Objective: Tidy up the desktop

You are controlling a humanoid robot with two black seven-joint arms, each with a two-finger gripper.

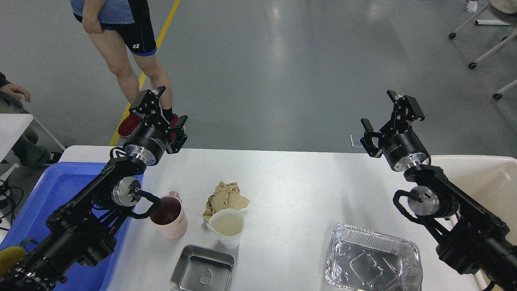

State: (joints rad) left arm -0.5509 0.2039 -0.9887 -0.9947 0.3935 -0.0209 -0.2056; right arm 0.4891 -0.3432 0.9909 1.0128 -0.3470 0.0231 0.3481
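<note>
Broadly, the white matte rectangular desk (303, 186) with rounded corners fills the lower half of the head view, reaching from the blue plastic tray (48, 194) at its left edge to the cream-beige plastic bin (488, 178) at its right. Both black arms rise from the lower corners. The left hand (163, 111) hangs above the desk's far left corner with its fingers spread apart and nothing between them; the right hand (385, 113) hangs beyond the far right edge, likewise spread and empty. On the desk, a crinkled silver foil tray (373, 260) lies near right, and a small square steel tray (202, 270) lies at the near edge. A pink plastic mug (171, 216) stands just beside the left arm, a white paper cup (227, 227) right of it, and a crumpled tan paper wad (225, 197) touches the cup's far side.
</note>
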